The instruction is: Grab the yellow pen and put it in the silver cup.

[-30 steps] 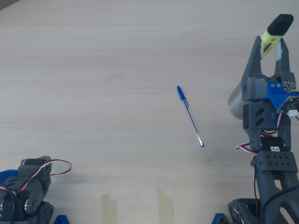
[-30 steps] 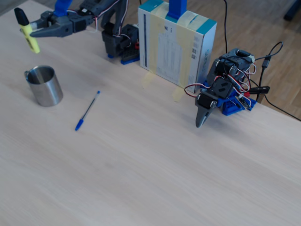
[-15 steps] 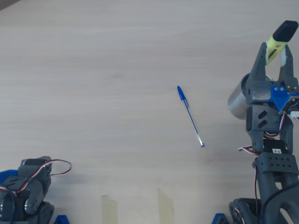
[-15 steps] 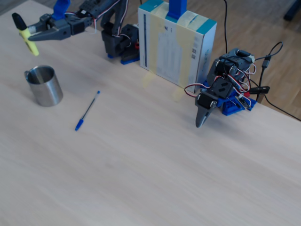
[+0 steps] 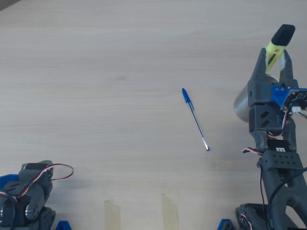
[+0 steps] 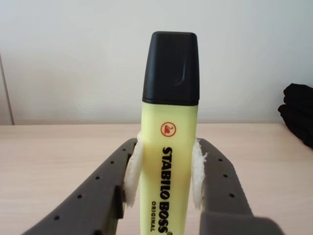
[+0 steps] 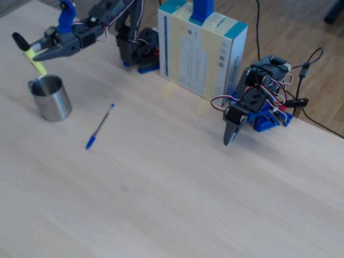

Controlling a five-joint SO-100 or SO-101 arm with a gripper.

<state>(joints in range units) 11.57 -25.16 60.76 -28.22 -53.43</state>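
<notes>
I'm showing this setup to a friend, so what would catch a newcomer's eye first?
The yellow highlighter with its black cap, gripped upright in the pincer, fills the wrist view. In the fixed view it hangs above the silver mug at the left, with a blue ballpoint pen lying nearby on the table.

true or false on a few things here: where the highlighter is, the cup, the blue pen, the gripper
1. The gripper holds the highlighter. True.
2. The highlighter's cap is blue. False: it is black.
3. The highlighter stands inside the cup. False: it is held above the cup, tilted.
4. The blue pen lies on the table, apart from the cup. True.
5. The cup lies on its side. False: it stands upright.
</notes>
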